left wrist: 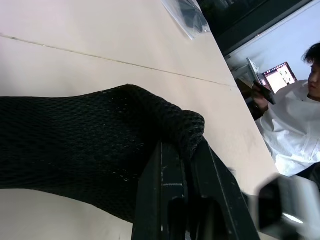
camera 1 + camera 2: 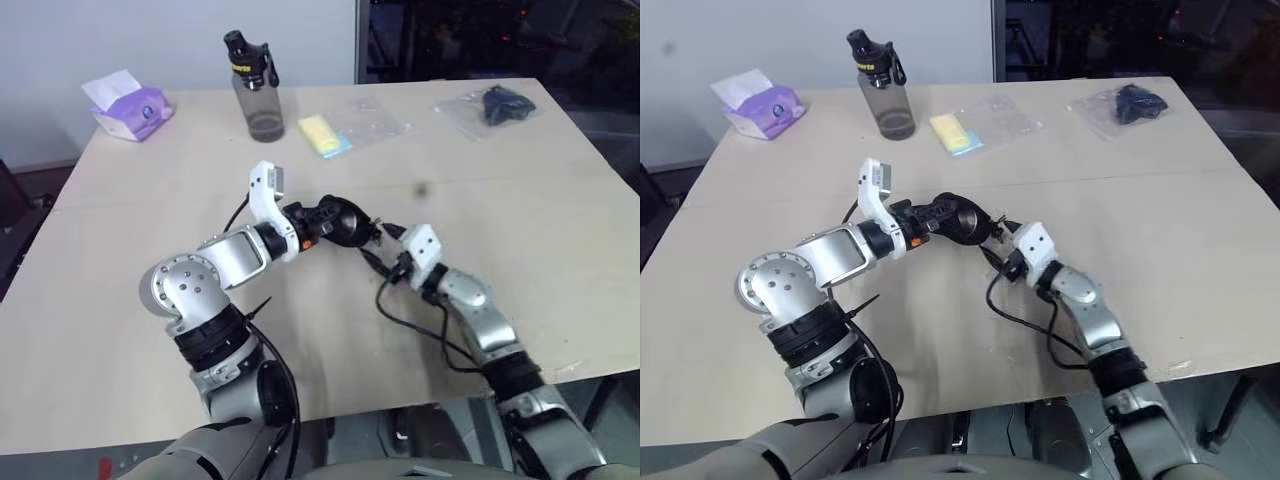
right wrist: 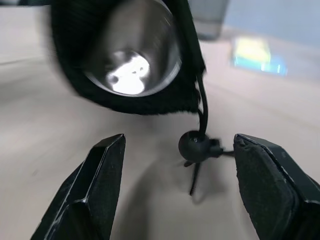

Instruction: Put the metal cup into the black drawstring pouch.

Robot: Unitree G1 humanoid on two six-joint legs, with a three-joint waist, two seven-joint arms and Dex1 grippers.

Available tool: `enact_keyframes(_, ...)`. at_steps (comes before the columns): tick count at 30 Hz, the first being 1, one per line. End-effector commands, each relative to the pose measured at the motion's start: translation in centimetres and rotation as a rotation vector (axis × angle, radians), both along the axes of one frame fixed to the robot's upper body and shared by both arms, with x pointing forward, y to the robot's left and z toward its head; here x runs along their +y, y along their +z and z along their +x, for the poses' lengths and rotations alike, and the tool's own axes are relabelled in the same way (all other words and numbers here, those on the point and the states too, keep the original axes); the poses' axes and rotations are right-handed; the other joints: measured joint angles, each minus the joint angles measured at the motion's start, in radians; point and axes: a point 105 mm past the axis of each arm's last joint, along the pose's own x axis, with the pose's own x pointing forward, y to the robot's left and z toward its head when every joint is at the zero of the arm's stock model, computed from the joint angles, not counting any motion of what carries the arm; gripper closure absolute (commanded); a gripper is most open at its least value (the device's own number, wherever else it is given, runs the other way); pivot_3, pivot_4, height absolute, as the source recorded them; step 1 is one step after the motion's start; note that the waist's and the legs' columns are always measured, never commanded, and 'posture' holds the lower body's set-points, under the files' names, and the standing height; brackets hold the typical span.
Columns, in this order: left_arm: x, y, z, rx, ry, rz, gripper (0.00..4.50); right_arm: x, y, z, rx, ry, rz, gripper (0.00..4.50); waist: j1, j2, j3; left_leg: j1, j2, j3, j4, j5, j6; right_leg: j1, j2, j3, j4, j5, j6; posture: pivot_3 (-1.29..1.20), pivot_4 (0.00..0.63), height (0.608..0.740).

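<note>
No legible text, label, brand, number or sign found. The bottle (image 2: 256, 86) at the tabletop's twelve o'clock edge carries a yellow marking on its cap, too small to read. The tissue pack (image 2: 133, 108) at ten o'clock shows unreadable print.

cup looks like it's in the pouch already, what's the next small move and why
Probably close the open right gripper on the cord toggle hanging between its fingers and pull the mouth shut: the metal cup already sits inside the black drawstring pouch, which the left gripper pinches by its fabric.
</note>
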Motion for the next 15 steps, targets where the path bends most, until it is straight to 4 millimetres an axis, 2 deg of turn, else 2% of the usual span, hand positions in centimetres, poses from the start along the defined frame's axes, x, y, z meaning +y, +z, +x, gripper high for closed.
enact_keyframes(1, -0.1, 1.3, -0.5, -0.064, -0.003, 0.002, 4.50, -0.3, 0.6, 1.0, 0.015, -0.031, 0.059, 1.04, 0.001, 0.000, 0.000, 0.000, 0.000, 0.000, 0.000, 0.000, 0.000, 0.000, 0.000, 0.000, 0.000, 0.000, 0.000, 0.00, 0.150, 0.740)
enact_keyframes(4, -0.1, 1.4, -0.5, -0.065, -0.003, 0.004, 4.50, -0.4, 0.5, 1.6, 0.032, -0.063, 0.085, 1.04, 0.000, 0.000, 0.000, 0.000, 0.000, -0.001, 0.000, 0.000, 0.000, 0.000, -0.001, 0.001, -0.001, 0.000, 0.000, 0.00, 0.150, 0.740)
enact_keyframes(5, 0.0, 1.4, -0.5, -0.066, -0.002, 0.004, 4.50, -0.6, 0.8, 1.9, 0.038, -0.083, 0.115, 1.28, -0.001, 0.000, 0.000, 0.000, 0.000, -0.002, 0.000, 0.000, 0.000, 0.000, 0.000, 0.000, -0.001, 0.000, 0.000, 0.00, 0.150, 0.740)
enact_keyframes(7, 0.0, 1.4, -0.5, -0.067, 0.000, 0.004, 4.50, -0.8, 1.1, 2.4, 0.038, -0.109, 0.149, 1.85, -0.002, 0.000, 0.000, 0.000, 0.000, -0.001, 0.000, 0.000, 0.000, 0.000, 0.000, 0.000, 0.000, 0.000, 0.000, 0.00, 0.150, 0.740)
enact_keyframes(12, 0.1, 1.3, -0.6, -0.065, 0.002, 0.000, 4.50, -1.1, 0.7, 2.3, 0.051, -0.111, 0.125, 4.37, -0.002, 0.000, 0.000, 0.000, 0.000, -0.001, 0.000, 0.000, 0.000, 0.000, 0.000, 0.000, 0.000, 0.000, 0.000, 0.00, 0.150, 0.740)
enact_keyframes(15, 0.2, 1.3, -0.5, -0.065, 0.003, -0.002, 4.50, -1.3, 0.7, 2.1, 0.024, -0.106, 0.077, 4.37, -0.001, 0.000, 0.000, 0.000, 0.000, -0.001, 0.000, 0.000, 0.000, 0.000, 0.000, 0.000, 0.000, 0.000, 0.000, 0.00, 0.150, 0.740)
